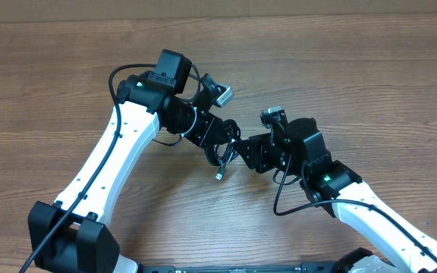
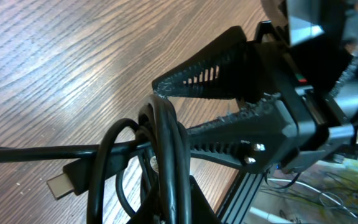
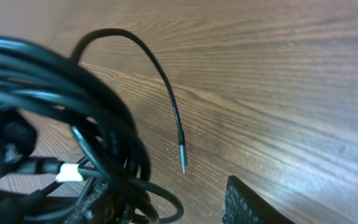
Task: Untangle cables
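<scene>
Both arms meet mid-table, and all the action is in the narrow space between them. The cables (image 1: 222,157), thin black flexible cords wound into one tight clump, hang off the brown wood-grain table (image 1: 340,68) right where the two grippers meet.

The left gripper (image 1: 224,139) has its jaws closed down tight, and the clump runs into them, so it looks to be carrying the load. The right gripper (image 1: 237,152) comes in from the other side with its ribbed black fingers (image 2: 213,78) part-way apart, straddling the loops. In its own wrist view a strip of bare table shows between one finger and the bundle, so that's probably not a clamp yet.

How far along is it? Early, by the look of things. One thin cord tipped with a silver pin (image 3: 183,163) arcs free of the mass, and a silver plug end (image 1: 219,175) dangles beneath. Everything else is coiled together, with nothing laid out separately on the table. The real pulling apart is all to come.
</scene>
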Robot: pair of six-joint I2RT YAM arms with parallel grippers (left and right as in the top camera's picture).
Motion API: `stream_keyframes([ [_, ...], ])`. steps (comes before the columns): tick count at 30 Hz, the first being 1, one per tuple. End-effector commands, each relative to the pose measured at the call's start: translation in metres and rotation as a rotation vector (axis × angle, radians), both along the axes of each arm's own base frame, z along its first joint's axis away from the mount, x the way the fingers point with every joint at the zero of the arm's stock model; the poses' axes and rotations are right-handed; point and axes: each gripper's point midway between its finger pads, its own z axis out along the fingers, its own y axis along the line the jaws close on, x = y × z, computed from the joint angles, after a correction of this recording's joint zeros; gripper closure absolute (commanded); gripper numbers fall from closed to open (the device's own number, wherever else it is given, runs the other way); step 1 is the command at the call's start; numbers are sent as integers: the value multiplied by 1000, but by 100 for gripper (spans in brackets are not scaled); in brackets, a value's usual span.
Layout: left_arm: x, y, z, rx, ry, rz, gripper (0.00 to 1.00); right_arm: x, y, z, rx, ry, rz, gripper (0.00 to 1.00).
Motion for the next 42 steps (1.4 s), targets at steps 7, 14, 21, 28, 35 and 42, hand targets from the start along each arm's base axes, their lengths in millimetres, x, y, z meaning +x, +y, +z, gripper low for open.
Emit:
stream_keyframes([
  [7,-37,-26,46,-294,31,-190,96,31,-20,-15,-9,57,-273,49],
  [14,-64,-19,48,-309,78,-268,96,48,-68,-31,-41,125,-521,50],
  [21,-65,-11,47,-304,78,-268,96,54,-141,-52,-79,242,-726,51],
  [28,-40,8,35,-221,50,-172,96,42,-130,-54,-67,272,-497,41],
  [35,5,31,4,28,56,101,96,11,-62,-18,118,167,25,21],
  [42,3,20,13,-46,58,74,96,4,-27,16,228,35,206,14],
])
